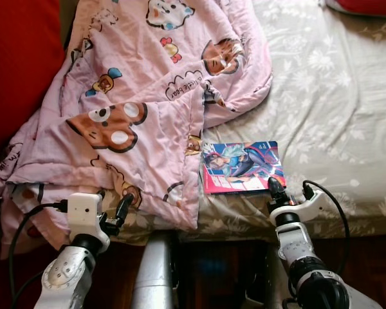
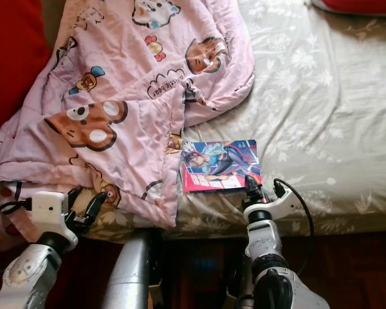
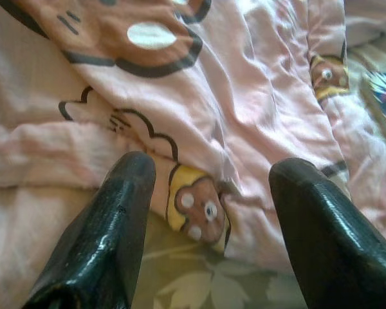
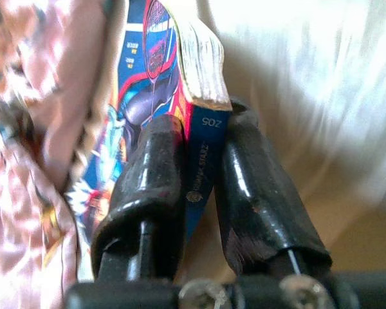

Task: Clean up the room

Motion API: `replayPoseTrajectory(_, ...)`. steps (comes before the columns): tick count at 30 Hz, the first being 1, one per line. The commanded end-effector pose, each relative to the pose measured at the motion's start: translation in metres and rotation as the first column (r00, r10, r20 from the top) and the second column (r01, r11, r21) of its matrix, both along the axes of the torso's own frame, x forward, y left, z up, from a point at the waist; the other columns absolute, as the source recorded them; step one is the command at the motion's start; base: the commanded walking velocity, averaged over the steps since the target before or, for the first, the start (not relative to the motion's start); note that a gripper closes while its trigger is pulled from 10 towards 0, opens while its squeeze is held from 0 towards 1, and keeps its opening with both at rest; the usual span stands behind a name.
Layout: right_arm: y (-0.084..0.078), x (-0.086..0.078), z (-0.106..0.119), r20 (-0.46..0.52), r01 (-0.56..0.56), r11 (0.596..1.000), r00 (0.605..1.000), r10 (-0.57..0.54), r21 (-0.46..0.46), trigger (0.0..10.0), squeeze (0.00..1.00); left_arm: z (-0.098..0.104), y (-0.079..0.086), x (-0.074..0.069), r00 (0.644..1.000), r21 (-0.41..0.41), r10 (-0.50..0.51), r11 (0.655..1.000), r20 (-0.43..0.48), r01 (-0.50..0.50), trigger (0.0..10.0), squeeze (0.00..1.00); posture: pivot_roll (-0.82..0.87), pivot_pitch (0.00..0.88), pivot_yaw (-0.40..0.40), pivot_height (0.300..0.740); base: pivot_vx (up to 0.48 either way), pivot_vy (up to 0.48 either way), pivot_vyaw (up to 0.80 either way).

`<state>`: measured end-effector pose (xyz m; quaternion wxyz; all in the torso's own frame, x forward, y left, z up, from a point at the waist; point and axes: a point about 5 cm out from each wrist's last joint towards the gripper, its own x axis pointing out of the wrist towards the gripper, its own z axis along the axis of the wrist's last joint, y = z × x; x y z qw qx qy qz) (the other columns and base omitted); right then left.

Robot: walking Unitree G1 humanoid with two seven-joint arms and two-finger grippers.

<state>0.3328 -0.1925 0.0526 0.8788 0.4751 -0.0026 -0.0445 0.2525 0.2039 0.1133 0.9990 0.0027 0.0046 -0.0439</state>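
A colourful comic book (image 1: 241, 167) lies on the bed near its front edge, beside a rumpled pink cartoon-print blanket (image 1: 141, 109). My right gripper (image 1: 275, 188) is at the book's near right corner. In the right wrist view its two black fingers (image 4: 148, 187) are shut on the book's blue spine (image 4: 202, 174). My left gripper (image 1: 123, 209) is at the blanket's front edge, and its fingers (image 3: 116, 225) stand open over the pink cloth (image 3: 244, 116) with nothing between them.
The bed has a pale floral sheet (image 1: 334, 109), bare to the right of the book. A red cushion (image 1: 16, 64) stands at the left and something red (image 1: 367, 6) lies at the far right corner. Dark wooden floor (image 1: 367, 264) runs below the bed's edge.
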Motion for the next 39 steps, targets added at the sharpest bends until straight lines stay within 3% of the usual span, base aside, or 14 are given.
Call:
replayPoseTrajectory(1,-0.019,-0.007,-0.002,-0.011,0.076,0.995,0.997,-0.077,-0.072,0.0,0.0,-0.011,0.003,0.001,0.999,0.016,0.024,1.0,-0.028,-0.024,10.0,0.0,0.22,0.16,-0.003,0.591,0.0,0.0,0.0)
replayPoseTrajectory(6,-0.03,-0.011,0.016,0.103,0.083,0.953,0.993,-0.055,-0.292,0.0,0.0,-0.017,-0.002,0.014,0.998,-0.048,0.055,0.997,-0.009,-0.056,10.0,0.0,0.16,0.091,-0.033,0.591,0.0,0.0,0.0)
replayPoseTrajectory(10,-0.026,-0.014,0.022,0.117,0.069,0.908,0.993,-0.023,-0.413,0.0,0.0,-0.026,0.003,0.02,0.996,-0.067,0.091,0.993,-0.026,-0.092,10.0,0.0,0.12,0.039,-0.035,0.591,0.0,0.0,0.0)
replayPoseTrajectory(11,-0.023,-0.015,0.025,0.122,0.054,0.886,0.993,0.003,-0.461,0.4,0.0,-0.031,0.004,0.021,0.995,-0.067,0.096,0.993,-0.037,-0.098,10.0,0.0,0.11,0.031,-0.035,0.591,0.0,0.0,0.0)
replayPoseTrajectory(12,-0.02,-0.015,0.026,0.119,0.035,0.868,0.993,0.027,-0.496,9.0,0.0,-0.036,0.004,0.022,0.994,-0.06,0.096,0.993,-0.053,-0.099,10.0,0.0,0.1,0.024,-0.033,0.591,0.0,0.0,0.0)
replayPoseTrajectory(13,-0.019,-0.015,0.026,0.116,0.028,0.862,0.993,0.036,-0.507,9.0,0.0,-0.038,0.005,0.022,0.994,-0.058,0.096,0.993,-0.06,-0.099,10.0,0.0,0.1,0.024,-0.033,0.591,0.0,0.0,0.0)
replayPoseTrajectory(14,-0.018,-0.014,0.026,0.108,0.012,0.853,0.993,0.051,-0.522,10.0,0.0,-0.041,0.004,0.021,0.993,-0.058,0.095,0.993,-0.071,-0.099,10.0,0.0,0.09,0.021,-0.031,0.591,0.0,0.0,0.0)
replayPoseTrajectory(20,-0.013,-0.018,0.028,0.075,-0.05,0.799,0.99,0.118,-0.599,10.0,0.0,-0.053,0.004,0.02,0.991,-0.055,0.091,0.994,-0.098,-0.097,10.0,0.0,0.06,0.007,-0.029,0.591,0.0,0.0,0.0)
replayPoseTrajectory(24,-0.009,-0.02,0.025,0.027,-0.082,0.753,0.991,0.131,-0.653,10.0,0.0,-0.053,0.004,0.028,0.992,-0.064,0.094,0.993,-0.084,-0.1,10.0,0.0,0.05,0.0,-0.03,0.6,0.0,0.0,0.0)
replayPoseTrajectory(30,-0.001,-0.026,0.023,0.036,-0.056,0.773,0.994,0.101,-0.632,10.0,0.0,-0.053,-0.001,0.034,0.993,-0.083,0.097,0.991,-0.067,-0.102,10.0,0.0,0.03,0.0,-0.037,0.64,0.0,0.0,0.0)
replayPoseTrajectory(32,-0.001,-0.03,0.018,0.008,-0.074,0.74,0.994,0.106,-0.669,10.0,0.0,-0.056,-0.005,0.035,0.994,-0.086,0.087,0.992,-0.069,-0.093,10.0,0.0,0.02,0.0,-0.043,0.655,0.0,0.0,0.0)
replayPoseTrajectory(39,-0.011,-0.035,0.021,0.0,-0.059,0.717,0.997,0.082,-0.694,10.0,0.0,-0.06,-0.008,0.04,0.994,-0.083,0.089,0.992,-0.065,-0.094,10.0,0.0,0.02,0.0,-0.065,0.7,0.0,0.0,0.0)
